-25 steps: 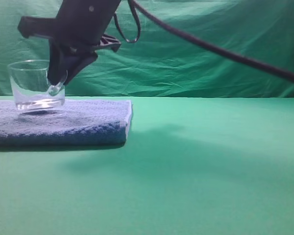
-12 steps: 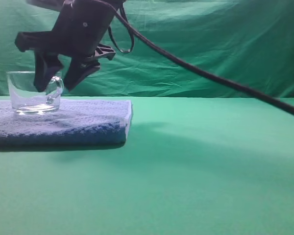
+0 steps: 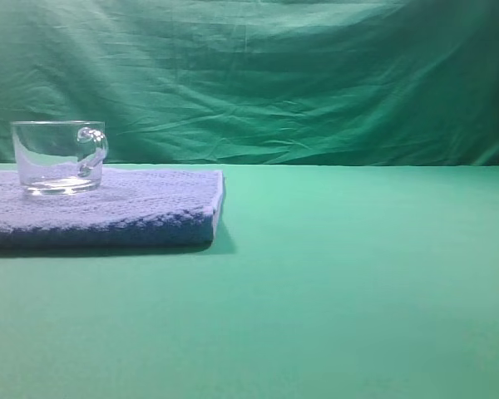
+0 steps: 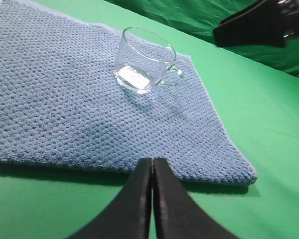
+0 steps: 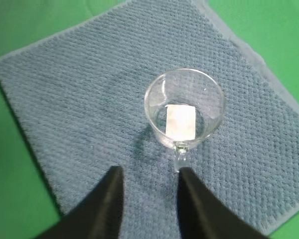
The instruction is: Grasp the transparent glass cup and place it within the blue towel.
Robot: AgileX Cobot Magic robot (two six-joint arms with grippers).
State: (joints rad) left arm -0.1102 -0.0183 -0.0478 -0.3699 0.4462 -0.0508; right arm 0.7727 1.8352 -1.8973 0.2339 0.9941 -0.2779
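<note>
The short, clear glass mug with straight walls and a small looped handle (image 3: 58, 157) is seen standing upright on the thick, folded, periwinkle-blue terry towel (image 3: 125, 208), which lies flat at the far left of the green-covered counter (image 3: 358, 283), near its back edge. In the exterior high view the mug is set toward the left end of the towel, its handle turned to the right, and no arm is visible in that view.

In the left wrist view the mug (image 4: 144, 62) is shown on the far part of the towel (image 4: 65, 99), close to the towel's far edge. The left hand (image 4: 152, 167) is held low over the counter just off the towel's near edge, well apart from the mug; its 2 dark fingers are pressed together with nothing between them. A dark part of the other arm (image 4: 259, 25) is visible at the upper right.

In the right wrist view the mug (image 5: 184, 107) is seen from above, inside the towel's (image 5: 79, 109) borders. The right hand (image 5: 147, 179) is held above the towel, pointing down, its 2 fingers spread apart and empty, the mug's handle lying just beyond the gap between them.
</note>
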